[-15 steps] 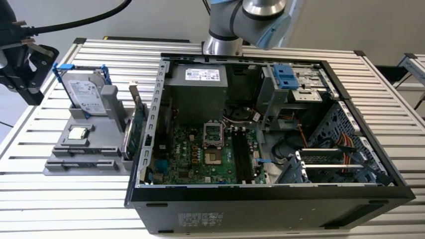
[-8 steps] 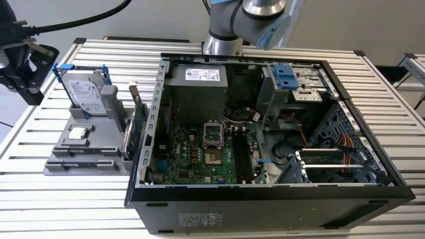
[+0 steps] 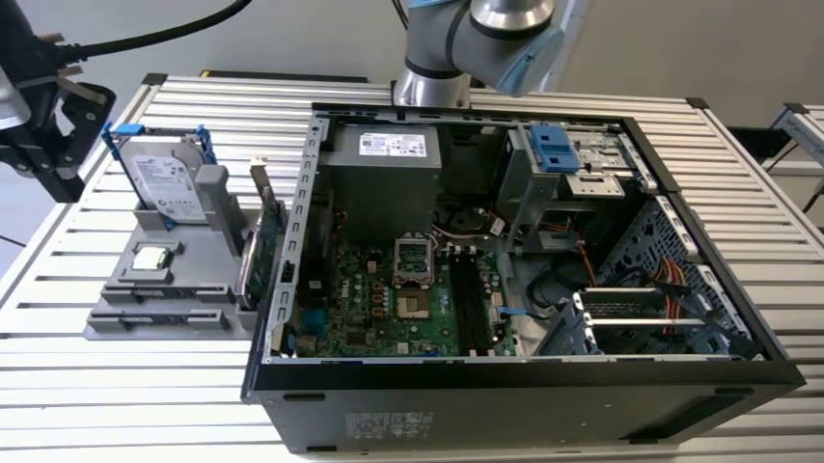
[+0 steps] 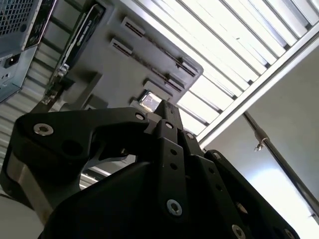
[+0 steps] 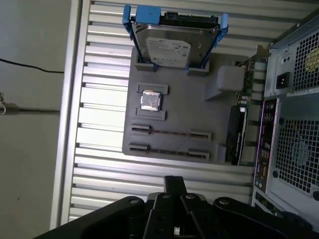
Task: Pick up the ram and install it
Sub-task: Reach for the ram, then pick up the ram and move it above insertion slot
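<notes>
Parts tray (image 5: 184,109) as reference, with the task at its opening stage. The ram (image 5: 169,133) appears as a thin strip standing on edge in the tray, held between two end brackets in the long slotted row next to the processor chip (image 5: 150,100); it is seen edge-on, so its chips and contacts cannot be made out. The hard drive (image 5: 172,47) with blue clips stands at the tray end furthest from the ram, and the expansion card (image 5: 235,134) stands along the tray side that faces the open computer case (image 3: 515,386), which sits just beside the tray. The gripper (image 5: 174,183) hangs high above the tray end nearest the ram, well apart from the stick and touching nothing. In the first wrist view its fingertips meet with no gap between them and carry nothing. Inside the case, on the tray's far side, the long dark memory slots (image 3: 466,299) on the motherboard look unfilled. Judged from this, no step is complete: the ram has not been grasped, lifted out of the tray, carried over the case wall, or seated in a slot.
</notes>
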Controlling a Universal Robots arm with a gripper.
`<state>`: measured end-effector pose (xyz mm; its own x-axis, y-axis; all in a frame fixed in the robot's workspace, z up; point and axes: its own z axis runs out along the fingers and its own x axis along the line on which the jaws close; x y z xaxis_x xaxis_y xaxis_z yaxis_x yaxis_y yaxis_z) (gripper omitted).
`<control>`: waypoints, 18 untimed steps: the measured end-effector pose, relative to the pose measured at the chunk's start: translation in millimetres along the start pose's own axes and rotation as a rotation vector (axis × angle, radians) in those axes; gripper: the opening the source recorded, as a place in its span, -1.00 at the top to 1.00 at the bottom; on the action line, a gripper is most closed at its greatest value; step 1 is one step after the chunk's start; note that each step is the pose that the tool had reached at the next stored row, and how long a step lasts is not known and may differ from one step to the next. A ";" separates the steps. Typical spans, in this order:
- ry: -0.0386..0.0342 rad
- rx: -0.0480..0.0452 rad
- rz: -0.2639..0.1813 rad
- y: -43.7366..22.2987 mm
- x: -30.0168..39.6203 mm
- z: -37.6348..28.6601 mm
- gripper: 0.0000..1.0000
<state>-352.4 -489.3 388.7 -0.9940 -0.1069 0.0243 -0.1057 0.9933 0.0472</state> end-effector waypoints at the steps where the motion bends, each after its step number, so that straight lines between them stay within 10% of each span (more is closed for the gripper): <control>1: 0.0005 0.0002 -0.009 0.3 0.0 0.0 1.00; 18: 0.0090 0.0046 -0.189 3.7 -0.4 0.1 1.00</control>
<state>-352.4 -485.6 388.7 -0.9562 -0.2918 0.0244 -0.2905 0.9557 0.0472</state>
